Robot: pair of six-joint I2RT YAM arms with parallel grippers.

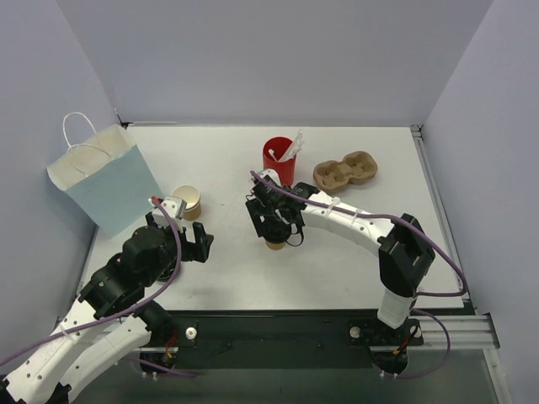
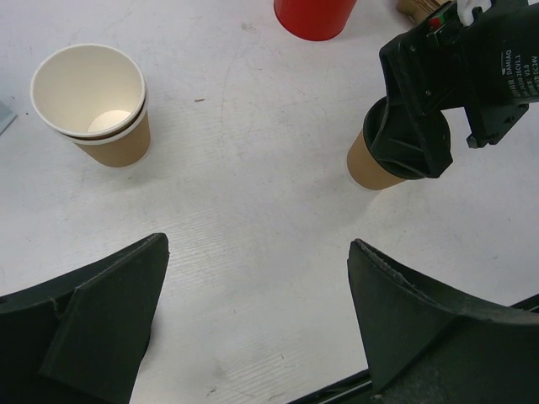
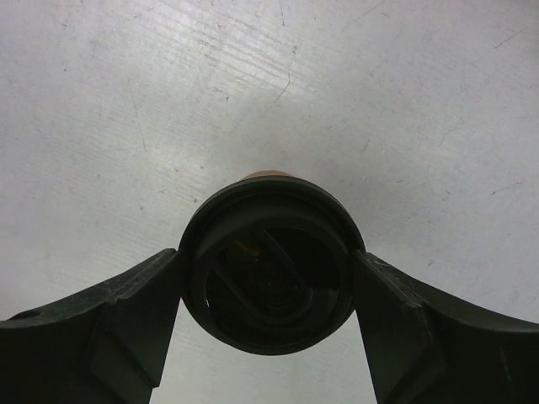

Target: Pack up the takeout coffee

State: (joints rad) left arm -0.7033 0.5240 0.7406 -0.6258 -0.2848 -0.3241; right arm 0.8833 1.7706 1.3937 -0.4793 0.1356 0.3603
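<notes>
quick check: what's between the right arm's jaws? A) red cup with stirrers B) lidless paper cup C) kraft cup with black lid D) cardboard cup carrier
C: the right wrist view shows the takeout coffee, black lid on, sitting between the jaws of the right gripper; the red cup stands apart, farther back.

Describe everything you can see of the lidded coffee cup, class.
The takeout coffee is a small kraft-brown paper cup capped by a round black plastic lid. It stands upright on the white table, nearer the arm bases than the red cup. The right end effector straddles it from above, with its fingers against opposite sides of the lid.
</notes>
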